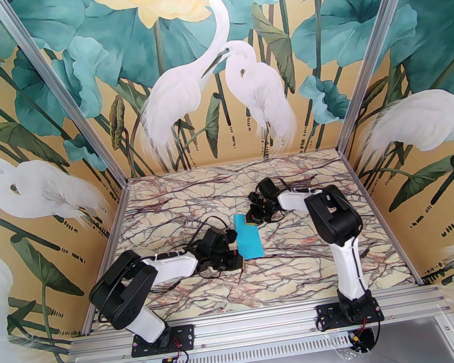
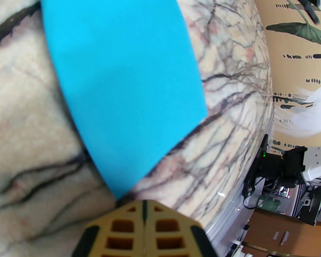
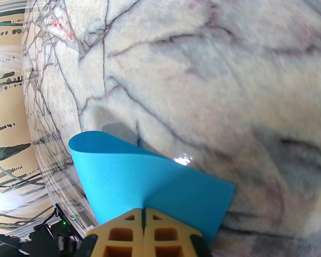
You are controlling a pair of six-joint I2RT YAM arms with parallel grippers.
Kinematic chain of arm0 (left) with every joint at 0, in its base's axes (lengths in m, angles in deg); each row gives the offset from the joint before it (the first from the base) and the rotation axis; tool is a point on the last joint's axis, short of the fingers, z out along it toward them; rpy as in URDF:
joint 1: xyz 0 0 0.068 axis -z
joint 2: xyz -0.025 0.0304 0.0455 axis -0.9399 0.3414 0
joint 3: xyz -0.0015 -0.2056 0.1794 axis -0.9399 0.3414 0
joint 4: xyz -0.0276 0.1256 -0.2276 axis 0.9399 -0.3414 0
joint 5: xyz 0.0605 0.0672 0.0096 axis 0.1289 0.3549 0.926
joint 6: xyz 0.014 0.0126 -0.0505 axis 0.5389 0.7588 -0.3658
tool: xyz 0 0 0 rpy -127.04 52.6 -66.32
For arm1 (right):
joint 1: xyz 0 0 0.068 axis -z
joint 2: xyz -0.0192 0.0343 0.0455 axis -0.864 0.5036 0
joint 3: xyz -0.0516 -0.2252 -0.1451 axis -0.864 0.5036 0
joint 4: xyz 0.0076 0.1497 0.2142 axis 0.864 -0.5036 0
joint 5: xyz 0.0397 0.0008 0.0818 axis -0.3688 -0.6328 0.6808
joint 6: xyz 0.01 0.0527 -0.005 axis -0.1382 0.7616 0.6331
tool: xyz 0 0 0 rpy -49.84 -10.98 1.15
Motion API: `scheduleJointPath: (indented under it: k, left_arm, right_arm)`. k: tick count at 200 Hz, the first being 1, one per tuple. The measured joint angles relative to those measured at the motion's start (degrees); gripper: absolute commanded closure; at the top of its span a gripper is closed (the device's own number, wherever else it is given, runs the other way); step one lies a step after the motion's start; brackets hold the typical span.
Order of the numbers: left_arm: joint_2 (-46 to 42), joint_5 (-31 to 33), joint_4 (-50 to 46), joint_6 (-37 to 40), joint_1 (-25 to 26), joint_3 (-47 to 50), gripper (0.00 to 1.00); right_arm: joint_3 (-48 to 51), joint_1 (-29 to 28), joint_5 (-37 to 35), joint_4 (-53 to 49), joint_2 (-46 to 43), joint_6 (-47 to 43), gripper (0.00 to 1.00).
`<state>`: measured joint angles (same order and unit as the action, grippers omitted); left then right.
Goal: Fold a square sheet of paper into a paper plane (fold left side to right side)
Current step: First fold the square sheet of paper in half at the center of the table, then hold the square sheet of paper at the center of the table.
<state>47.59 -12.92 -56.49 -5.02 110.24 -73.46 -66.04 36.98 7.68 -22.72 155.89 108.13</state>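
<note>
Square sheet of paper (image 3: 140, 173), curled in right wrist view, right gripper (image 3: 143, 210) pinching, left gripper (image 2: 144, 204) closed

Closed right pincer (image 3: 143, 212) pressing curled square sheet of paper (image 3: 140, 180), marble table (image 3: 200, 87)

The square sheet of paper (image 1: 248, 238) lies doubled over, turquoise-blue, bend uncreased.

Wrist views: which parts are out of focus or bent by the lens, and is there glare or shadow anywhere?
Left wrist: the square sheet of paper and the nearby table are soft, and the table edge bows. Right wrist: the marble at right is smeared, a small glare spot sits beside the paper, whose curl throws a grey shadow. Top external: sharp, evenly lit.
</note>
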Motion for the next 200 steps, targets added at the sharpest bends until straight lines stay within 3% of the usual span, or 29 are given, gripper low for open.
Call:
scheduleJointPath:
  k: [28,53,105,200]
  left_arm:
    - [-2.9,-0.2,-0.2,-0.1,-5.3,-4.0,0.95]
    - [2.4,-0.9,-0.2,0.9,-8.0,-11.6,0.96]
    - [15.1,-3.9,1.0,1.9,-7.9,-18.8,0.97]
    - [20.9,-3.5,-0.2,4.4,-5.2,-20.8,0.98]
  right_arm:
    - [0.0,0.0,0.0,0.0,0.0,-0.2,0.95]
    - [0.0,0.0,0.0,0.0,0.0,-0.5,0.95]
    - [0.0,0.0,0.0,0.0,0.0,-0.7,0.96]
    - [-0.1,0.0,0.0,0.0,0.0,-0.7,0.95]
